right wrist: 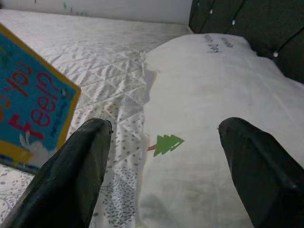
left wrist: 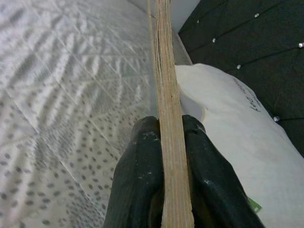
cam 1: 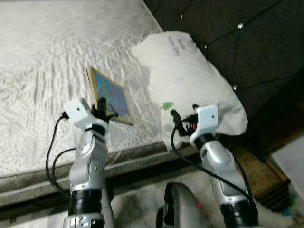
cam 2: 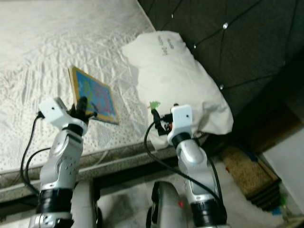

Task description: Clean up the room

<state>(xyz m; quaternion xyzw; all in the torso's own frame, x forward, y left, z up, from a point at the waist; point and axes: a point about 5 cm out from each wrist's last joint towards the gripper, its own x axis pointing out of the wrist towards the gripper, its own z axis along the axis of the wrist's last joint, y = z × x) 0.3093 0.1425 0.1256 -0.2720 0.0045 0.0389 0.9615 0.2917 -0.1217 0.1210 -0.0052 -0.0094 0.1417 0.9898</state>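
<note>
My left gripper (cam 1: 103, 110) pinches the book (cam 1: 110, 95) by its near edge, long axis running away over the bed (cam 1: 42, 71); my right gripper (right wrist: 166, 156) gapes wide, empty, nearer the pillow (cam 1: 190, 80).

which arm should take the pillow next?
Right. The right gripper is open and aimed at the pillow, near its edge. The left gripper is shut on the book, so it is busy.
</note>
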